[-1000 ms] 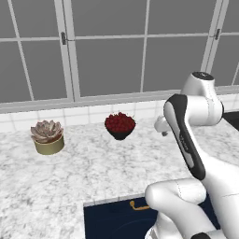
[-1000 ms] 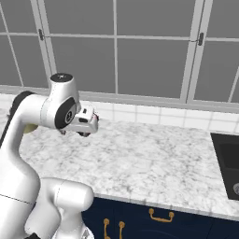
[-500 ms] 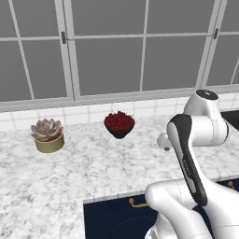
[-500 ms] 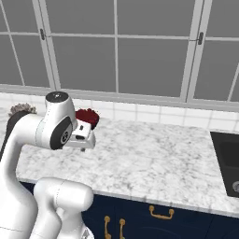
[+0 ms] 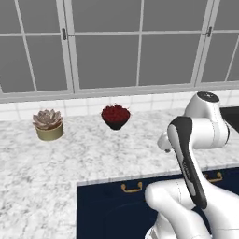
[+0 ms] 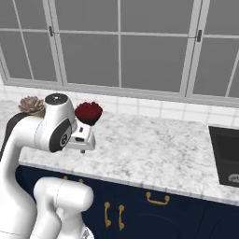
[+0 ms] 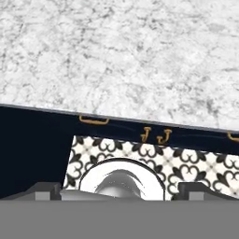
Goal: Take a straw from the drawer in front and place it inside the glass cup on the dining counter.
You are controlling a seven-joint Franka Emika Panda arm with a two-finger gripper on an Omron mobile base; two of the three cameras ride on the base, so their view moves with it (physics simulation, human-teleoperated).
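My gripper [image 7: 120, 189] hangs open above the marble counter's front edge, pointing down, with nothing between its fingertips [image 7: 44, 189]. From the right base view the hand [image 6: 83, 148] sits over the near part of the counter. The navy drawer [image 5: 112, 198] lies just under the counter's edge, and its brass bar handle [image 5: 131, 187] is below and to the left of the hand. The same handle [image 7: 93, 120] shows in the hand view. The drawer front looks flush with the cabinet. The straw, the glass cup and the dining counter are out of view.
On the marble counter [image 5: 93, 154] under the windows stand a dark bowl of red berries [image 5: 115, 116] and a potted succulent [image 5: 47, 125]. A dark sink [image 6: 226, 154] lies at the right. A pair of navy doors with brass handles [image 7: 155, 136] adjoins the drawer. Patterned floor [image 7: 196, 161] lies below.
The arm has folded down. The hand has dropped from above the counter toward its front edge, still pointing downward. The bowl and the plant have stayed put.
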